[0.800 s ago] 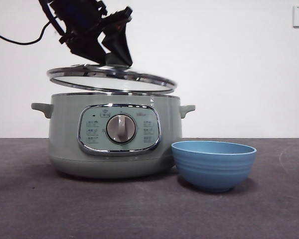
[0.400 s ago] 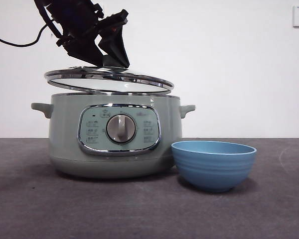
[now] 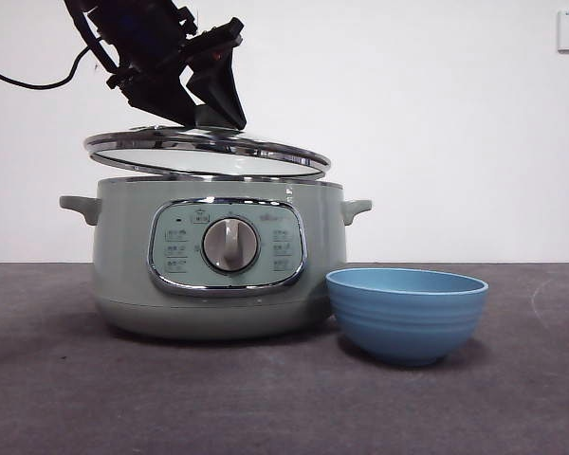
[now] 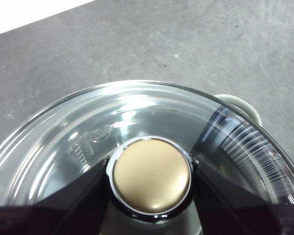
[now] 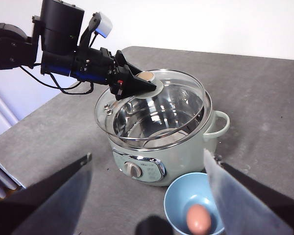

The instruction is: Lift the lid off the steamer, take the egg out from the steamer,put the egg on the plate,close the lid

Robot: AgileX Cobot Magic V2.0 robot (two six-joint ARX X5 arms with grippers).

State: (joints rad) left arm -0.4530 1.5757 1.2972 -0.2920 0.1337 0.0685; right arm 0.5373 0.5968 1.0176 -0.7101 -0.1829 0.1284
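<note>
Glass lid [image 3: 207, 154], tilted just above the steamer [image 3: 218, 261], hangs from the left gripper [image 4: 151, 182], whose jaws are clamped on the knob [image 4: 151, 181]; the egg [image 5: 199, 219] already lies in the plate [image 5: 179, 200], with the right gripper [image 5: 147, 171] above it, jaws apart. Risk: a tilted descent could land one edge of the lid on the steamer's rim first and leave it unseated, or twist the knob out of the grip. Against the view one second ago, lid and left gripper sit slightly further left; over the last half second nothing has changed.
</note>
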